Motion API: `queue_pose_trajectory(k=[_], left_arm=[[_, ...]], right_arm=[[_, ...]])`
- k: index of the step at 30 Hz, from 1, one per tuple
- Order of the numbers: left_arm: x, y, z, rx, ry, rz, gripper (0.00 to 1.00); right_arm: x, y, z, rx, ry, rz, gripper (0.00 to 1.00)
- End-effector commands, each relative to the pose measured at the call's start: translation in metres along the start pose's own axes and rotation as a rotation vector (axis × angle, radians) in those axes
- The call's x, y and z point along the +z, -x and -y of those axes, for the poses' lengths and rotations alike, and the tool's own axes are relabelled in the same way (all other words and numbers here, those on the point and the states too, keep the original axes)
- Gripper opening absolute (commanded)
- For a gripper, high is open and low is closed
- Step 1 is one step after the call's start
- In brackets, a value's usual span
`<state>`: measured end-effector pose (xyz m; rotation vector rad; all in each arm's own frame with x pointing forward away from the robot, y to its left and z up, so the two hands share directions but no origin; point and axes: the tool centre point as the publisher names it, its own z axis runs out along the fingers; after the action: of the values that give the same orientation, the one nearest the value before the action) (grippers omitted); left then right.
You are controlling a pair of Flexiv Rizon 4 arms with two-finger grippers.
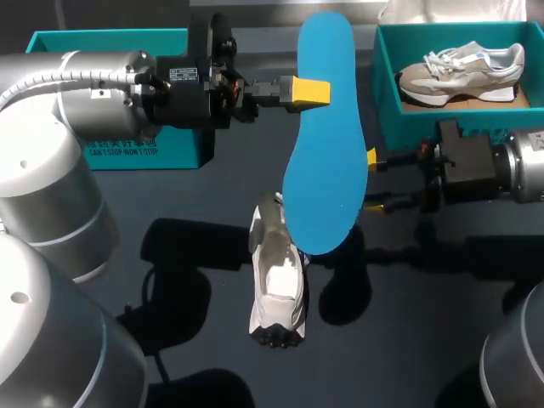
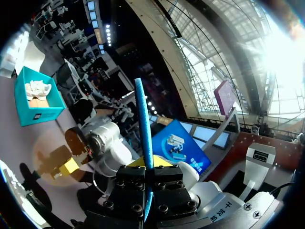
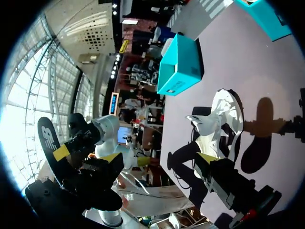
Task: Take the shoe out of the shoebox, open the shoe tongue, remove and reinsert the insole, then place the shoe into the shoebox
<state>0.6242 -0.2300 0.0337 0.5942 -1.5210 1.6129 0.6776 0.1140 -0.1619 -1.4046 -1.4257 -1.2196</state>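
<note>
My left gripper [image 1: 308, 92] is shut on a long blue insole [image 1: 327, 136], holding it in the air above the table's middle. In the left wrist view the insole [image 2: 143, 124] rises edge-on from between the fingers of the left gripper [image 2: 147, 166]. A white and grey shoe [image 1: 276, 285] lies on the dark table below the insole's lower end. My right gripper [image 1: 372, 180] stands open just right of the insole, empty. In the right wrist view the right gripper [image 3: 159, 160] has the shoe [image 3: 219, 121] ahead of it and the insole's dark underside [image 3: 47, 138] off to one side.
A teal shoebox [image 1: 387, 102] at the back right holds a second shoe [image 1: 463, 72]. Another teal box [image 1: 110, 93] stands at the back left behind my left arm. Dark tabletop [image 1: 408, 340] lies bare on either side of the shoe.
</note>
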Motion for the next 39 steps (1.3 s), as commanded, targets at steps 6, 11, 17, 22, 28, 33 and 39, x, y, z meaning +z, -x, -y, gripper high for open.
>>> queue_pose_trajectory(k=[6, 11, 17, 22, 28, 33, 39], left_arm=[[0.001, 0.000, 0.000, 0.000, -0.001, 0.001, 0.00], [0.000, 0.005, -0.002, 0.074, 0.012, 0.046, 0.00], [-0.017, 0.018, -0.008, 0.513, 0.052, 0.125, 0.00], [-0.030, 0.020, -0.010, 0.764, 0.102, 0.101, 0.00], [-0.039, 0.031, -0.014, 1.056, 0.188, 0.162, 0.00], [-0.039, 0.031, -0.014, 1.056, 0.188, 0.162, 0.00], [-0.039, 0.031, -0.014, 1.056, 0.188, 0.162, 0.00]], right_arm=[[0.000, -0.014, 0.006, 0.021, 0.009, 0.013, 1.00], [0.000, -0.014, 0.006, 0.021, 0.009, 0.013, 1.00], [0.000, -0.014, 0.006, 0.021, 0.009, 0.013, 1.00], [0.000, -0.014, 0.006, 0.021, 0.009, 0.013, 1.00], [0.000, -0.014, 0.006, 0.021, 0.009, 0.013, 1.00], [0.000, -0.014, 0.006, 0.021, 0.009, 0.013, 1.00], [0.000, -0.014, 0.006, 0.021, 0.009, 0.013, 1.00]])
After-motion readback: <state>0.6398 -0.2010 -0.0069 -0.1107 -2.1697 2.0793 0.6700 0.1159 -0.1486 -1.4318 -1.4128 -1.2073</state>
